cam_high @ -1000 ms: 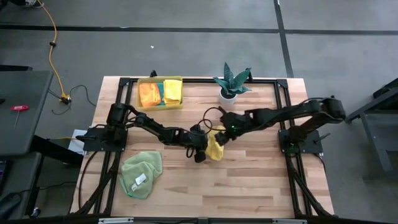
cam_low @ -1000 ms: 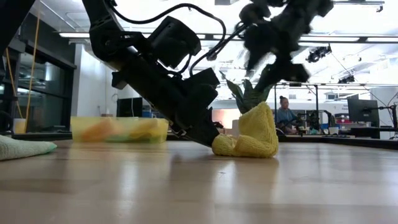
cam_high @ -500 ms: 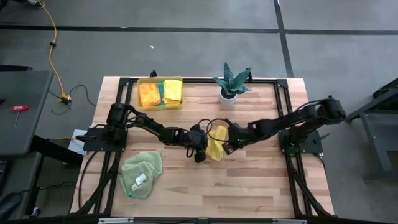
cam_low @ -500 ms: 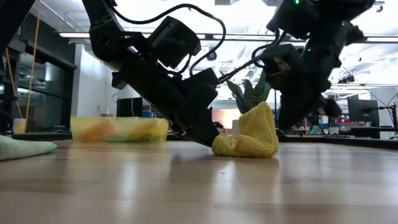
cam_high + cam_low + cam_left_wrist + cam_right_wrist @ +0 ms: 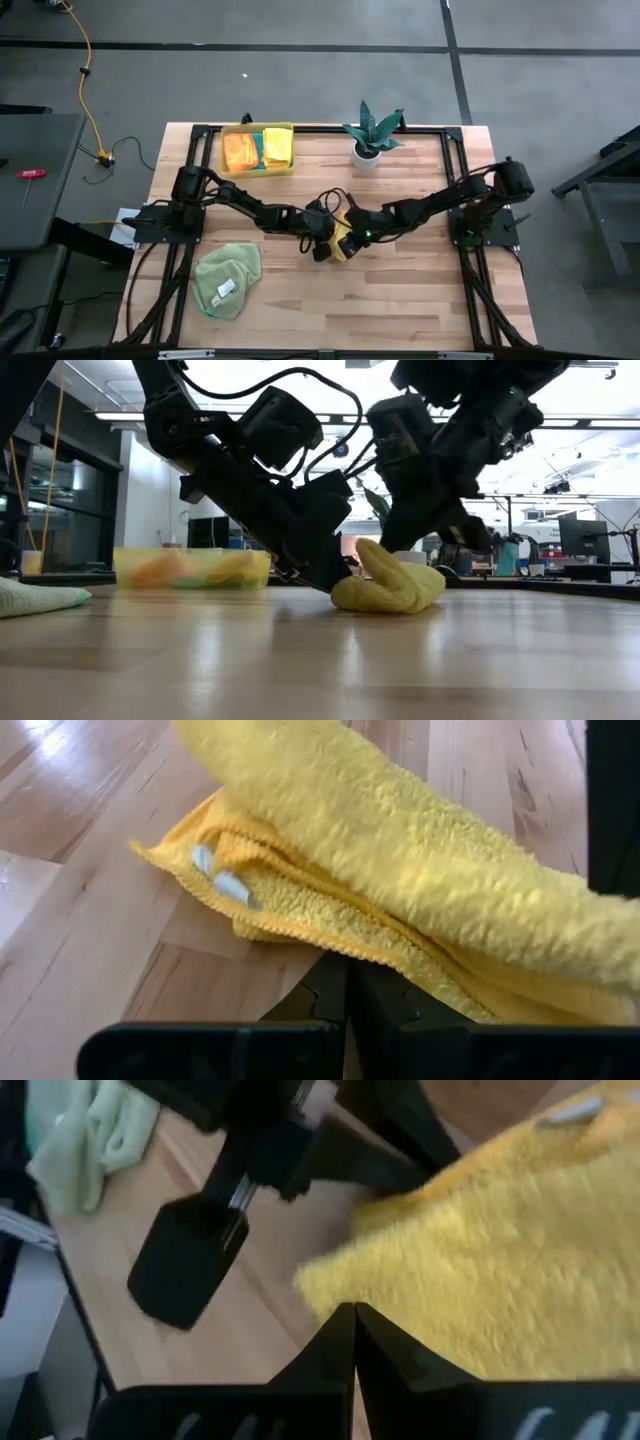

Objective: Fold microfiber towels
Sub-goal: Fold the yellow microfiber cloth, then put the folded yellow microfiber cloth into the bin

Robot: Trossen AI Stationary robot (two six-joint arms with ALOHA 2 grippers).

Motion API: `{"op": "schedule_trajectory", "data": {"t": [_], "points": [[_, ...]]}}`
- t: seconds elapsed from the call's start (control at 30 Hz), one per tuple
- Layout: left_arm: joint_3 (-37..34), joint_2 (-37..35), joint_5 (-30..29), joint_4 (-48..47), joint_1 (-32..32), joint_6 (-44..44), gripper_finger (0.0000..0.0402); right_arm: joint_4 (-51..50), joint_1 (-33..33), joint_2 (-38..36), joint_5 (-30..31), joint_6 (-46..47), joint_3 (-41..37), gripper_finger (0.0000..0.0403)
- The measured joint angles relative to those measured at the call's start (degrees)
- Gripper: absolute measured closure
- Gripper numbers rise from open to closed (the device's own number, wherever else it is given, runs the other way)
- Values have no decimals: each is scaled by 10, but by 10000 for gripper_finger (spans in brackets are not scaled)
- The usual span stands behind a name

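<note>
We see the yellow towel (image 5: 343, 240) bunched near the middle of the table (image 5: 420, 290). The left gripper (image 5: 322, 247) has its jaws closed on the towel's edge. The right gripper (image 5: 352, 241) is closed too, pressed into the towel.

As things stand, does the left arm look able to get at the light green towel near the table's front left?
Probably yes. The light green towel lies in the open on the left arm's side with nothing on it, but the left gripper is shut on the yellow towel and must let go first.
</note>
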Motion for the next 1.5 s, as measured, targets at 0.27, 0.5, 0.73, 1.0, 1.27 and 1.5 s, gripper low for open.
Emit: {"op": "schedule_trajectory", "data": {"t": [0.27,0.5,0.73,1.0,1.27,1.5], "points": [[0,0,16,1,-1,-1,402,3,-15,61,2,-5,9,403],[0,-43,27,-101,13,54,401,6,-23,57,2,-36,9,403],[-2,-130,-21,-296,45,158,401,-95,-37,-34,56,-69,9,403],[-80,-269,56,-253,90,155,401,-243,-32,-134,112,-15,5,402],[-233,-448,134,-134,111,52,401,-184,1,-230,120,154,-120,343],[-267,-510,125,-126,103,-15,401,37,14,-234,116,321,-226,237]]}}
